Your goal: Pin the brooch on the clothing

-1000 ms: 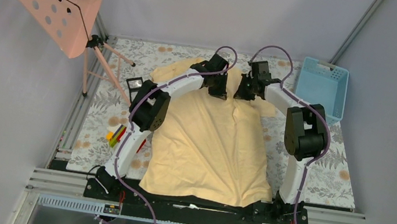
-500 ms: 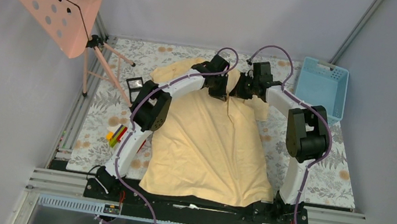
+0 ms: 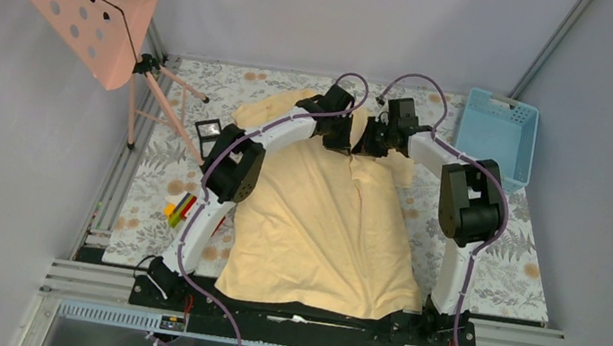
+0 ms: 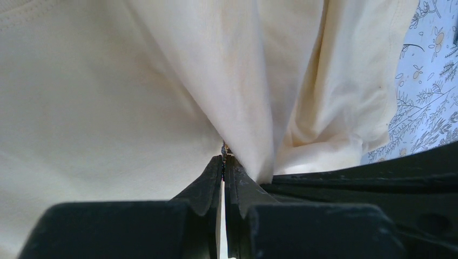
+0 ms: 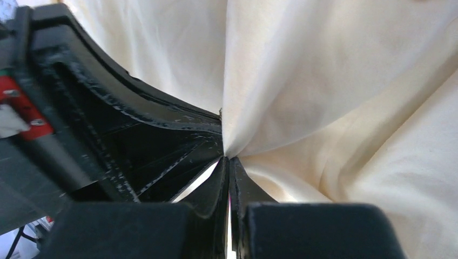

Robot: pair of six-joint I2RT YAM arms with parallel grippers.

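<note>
Reaching forward, tips meeting — left pincer [image 4: 223,160] clamps the brooch [image 4: 223,145]; right pincer [image 5: 228,162] pinches the clothing [image 5: 335,81].

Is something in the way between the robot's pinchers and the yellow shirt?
No, nothing visible is. The right gripper pinches a fold of the shirt, and the left gripper touches that fold, with a tiny glint, likely the brooch, at its tip.
</note>
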